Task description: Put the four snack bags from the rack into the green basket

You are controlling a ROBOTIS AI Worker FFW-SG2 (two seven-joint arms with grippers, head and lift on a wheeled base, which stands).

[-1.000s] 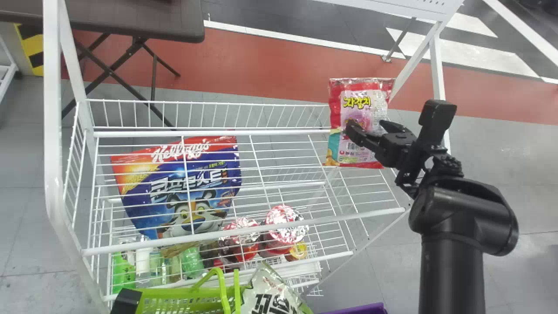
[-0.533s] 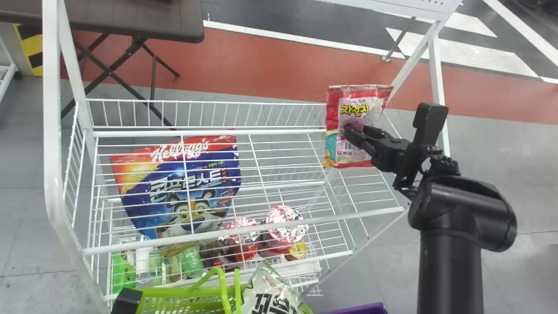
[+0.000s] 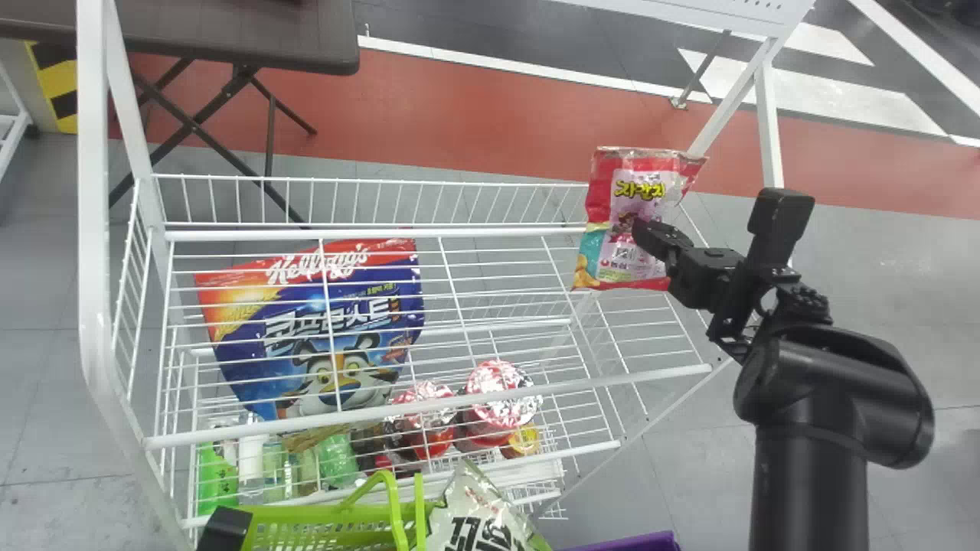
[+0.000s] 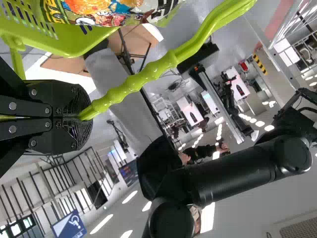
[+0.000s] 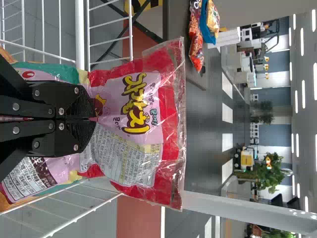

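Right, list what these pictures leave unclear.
Green basket, head view: near part cut off by the bottom edge, so its full contents too.
White snack bag, head view: lower part cut off there.
Red snack bag, right wrist view: middle covered by right claw.
Bottles, head view: labels broken up by rack wires.

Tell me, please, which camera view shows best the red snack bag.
The right wrist view: the red snack bag is close there, pinched by the right gripper. The head view shows it smaller, partly behind the gripper.
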